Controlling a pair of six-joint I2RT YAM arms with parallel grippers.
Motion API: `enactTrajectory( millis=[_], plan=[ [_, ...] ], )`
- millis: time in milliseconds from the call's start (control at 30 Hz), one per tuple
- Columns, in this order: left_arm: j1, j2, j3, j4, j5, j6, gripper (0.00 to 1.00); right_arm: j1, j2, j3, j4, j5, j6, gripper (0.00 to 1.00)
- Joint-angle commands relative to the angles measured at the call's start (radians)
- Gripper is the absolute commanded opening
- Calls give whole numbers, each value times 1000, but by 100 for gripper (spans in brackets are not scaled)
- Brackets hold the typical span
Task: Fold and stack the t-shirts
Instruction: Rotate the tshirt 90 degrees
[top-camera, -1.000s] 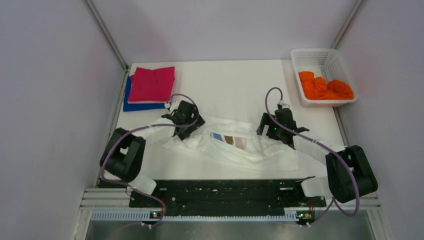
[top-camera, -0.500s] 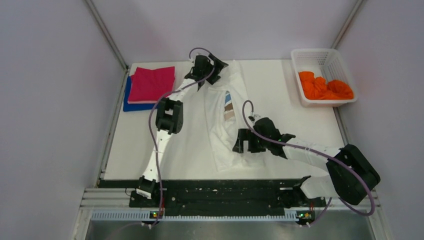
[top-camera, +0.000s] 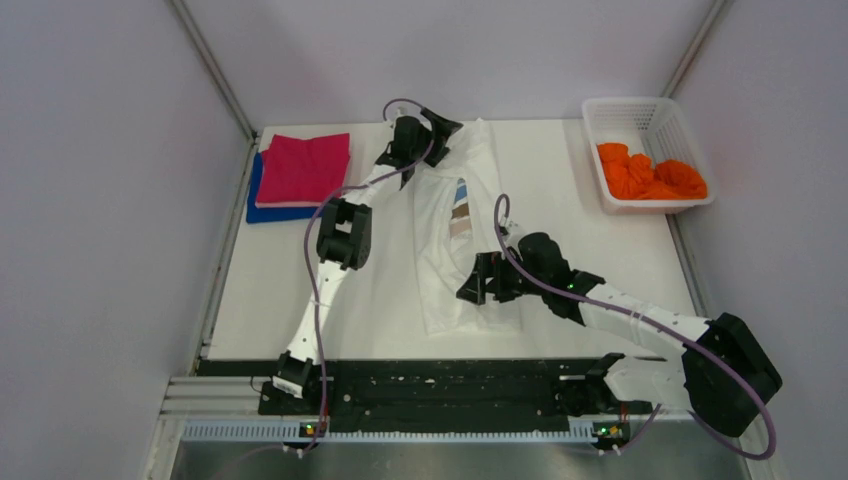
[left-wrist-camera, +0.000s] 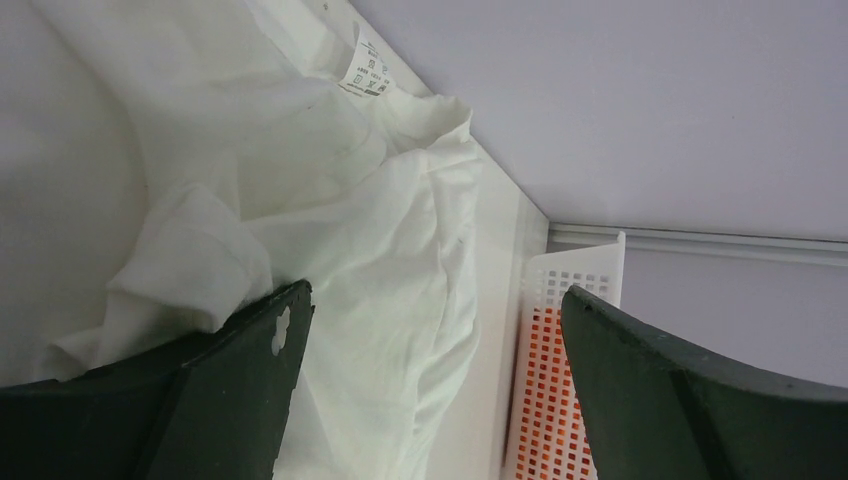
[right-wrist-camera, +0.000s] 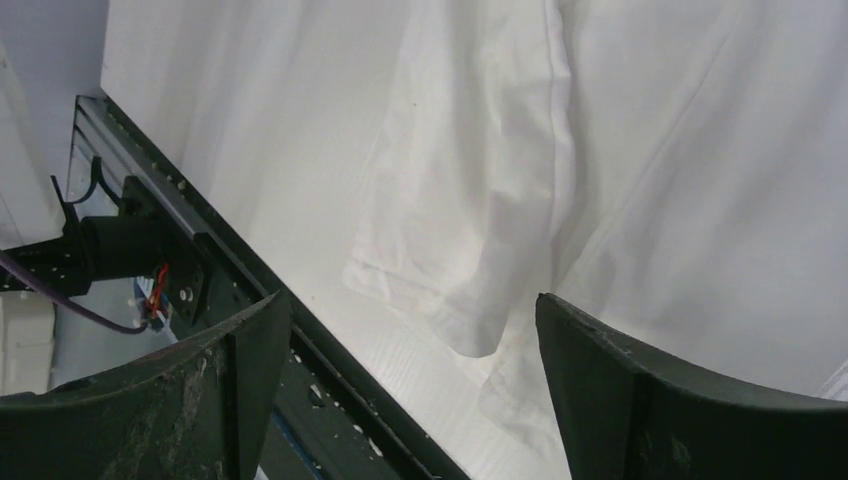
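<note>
A white t-shirt (top-camera: 452, 250) with a small blue-and-brown print (top-camera: 459, 210) lies lengthwise down the table's middle. My left gripper (top-camera: 440, 140) is open at its far end, over the rumpled collar area (left-wrist-camera: 330, 200) with the label (left-wrist-camera: 365, 70); nothing is pinched between its fingers. My right gripper (top-camera: 478, 285) is open just above the shirt's near end, where a folded flap of cloth (right-wrist-camera: 480, 250) lies below the spread fingers. A folded magenta t-shirt (top-camera: 305, 168) rests on a blue one (top-camera: 262, 210) at the far left. An orange t-shirt (top-camera: 650, 175) is bunched in the basket.
The white lattice basket (top-camera: 640, 110) stands at the far right corner and also shows beside the left fingers as the basket (left-wrist-camera: 560, 400). The black rail (right-wrist-camera: 200, 280) at the table's near edge runs close under the right gripper. Grey walls enclose the table.
The white shirt lay crosswise a second ago and now lies lengthwise. My left arm has stretched to the far edge; my right gripper has moved to the shirt's near end, drifting slightly left.
</note>
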Motion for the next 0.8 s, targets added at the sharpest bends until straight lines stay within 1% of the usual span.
enactTrajectory(
  millis=[0,67,100,200,300,367,433,500,533,567,767],
  plan=[
    [-9,-115,-22,-49,-61,97,99,11,7,-4,59,21,82,83],
    [-11,-142,-51,-55,-95,117,99,18,41,-2,62,51,100,77],
    [-13,-150,-66,-55,-109,121,99,25,60,2,65,69,106,75],
    [-11,-146,-77,-54,-113,120,99,44,119,24,62,120,118,72],
    [-11,-131,-78,-52,-109,116,99,55,174,39,77,127,117,68],
    [-11,-123,-78,-58,-115,115,99,58,199,42,92,115,123,55],
    [-12,-116,-78,-60,-116,116,99,66,199,35,105,109,140,34],
    [-11,-111,-78,-63,-115,119,99,72,167,18,110,112,158,17],
    [-10,-109,-78,-67,-125,121,99,75,152,10,104,114,164,5],
    [-11,-110,-78,-71,-131,122,99,77,137,3,94,114,172,0],
    [-10,-122,-73,-102,-178,165,99,107,53,-90,59,88,253,0]
  ],
)
